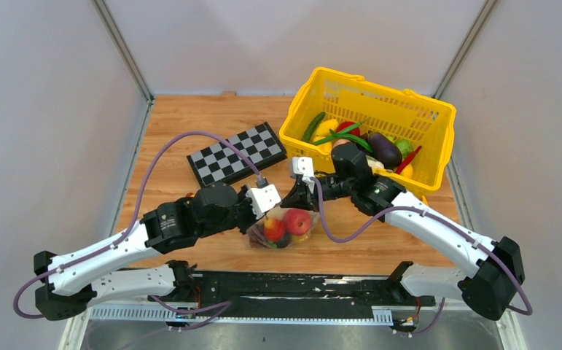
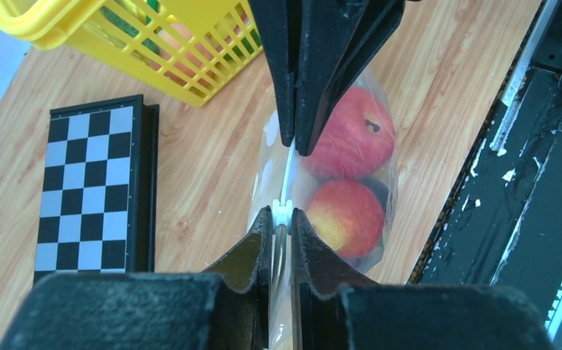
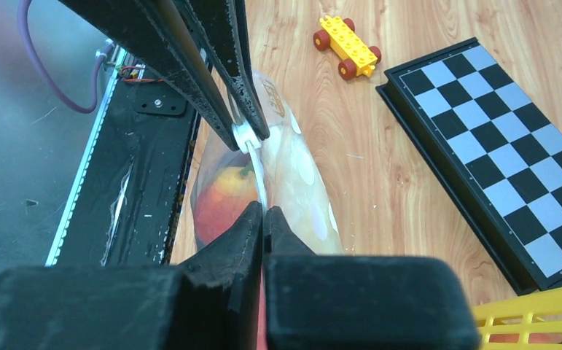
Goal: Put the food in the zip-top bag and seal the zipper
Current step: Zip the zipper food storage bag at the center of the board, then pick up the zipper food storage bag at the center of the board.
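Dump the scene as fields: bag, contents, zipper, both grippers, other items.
bag: zip-top bag, held up by its mouth edge
contents: two red fruits, a dark piece beside them
zipper: runs between the two pinch points; cannot tell whether it is sealed
left gripper: shut on the zipper at a white slider
right gripper: shut on the zipper further along
elsewhere: yellow basket of vegetables, checkerboard, yellow toy car

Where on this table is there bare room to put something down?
Bare wood lies at the back left, between the checkerboard and the wall, beside the yellow basket. The near middle, around the bag of fruit, is crowded.
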Available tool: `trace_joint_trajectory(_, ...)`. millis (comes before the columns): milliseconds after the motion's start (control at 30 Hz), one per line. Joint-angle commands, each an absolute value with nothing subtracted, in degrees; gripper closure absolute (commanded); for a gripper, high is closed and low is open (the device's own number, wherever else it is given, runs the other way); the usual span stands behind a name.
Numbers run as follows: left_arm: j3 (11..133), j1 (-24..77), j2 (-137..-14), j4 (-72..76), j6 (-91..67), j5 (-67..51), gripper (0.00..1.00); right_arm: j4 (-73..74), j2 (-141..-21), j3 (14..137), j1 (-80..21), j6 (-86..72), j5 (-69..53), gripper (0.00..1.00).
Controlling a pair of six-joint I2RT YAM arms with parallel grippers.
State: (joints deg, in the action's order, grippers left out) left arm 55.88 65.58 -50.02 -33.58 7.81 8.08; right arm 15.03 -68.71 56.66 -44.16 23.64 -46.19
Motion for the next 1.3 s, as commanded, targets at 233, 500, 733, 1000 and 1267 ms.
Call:
trace_joint_trajectory(233,54.7,65.5,-44.0,-35.8,6.5,12.9,1.0,9.7,-63.3,53.1,-41.7,20.4,-38.8,1.0)
trace_joint_trajectory(500,54.6,65.5,-40.9,-40.4,5.2,19.8,1.0,10.3,-60.4,51.8,-40.5,19.7,-37.1,1.0)
trace_joint_trajectory(733,54.2,65.5,-40.6,-41.1,5.0,22.1,1.0,10.1,-60.3,51.7,-40.6,19.3,-37.1,1.0)
trace_joint_trajectory(1000,53.3,65.5,-40.3,-37.5,4.0,23.8,0.34,8.2,-61.4,52.7,-40.6,16.7,-33.7,1.0)
trace_joint_trajectory(1267,52.1,65.5,-35.6,-29.1,1.3,29.0,0.0,11.7,-69.8,66.5,-40.4,18.8,-28.9,1.0)
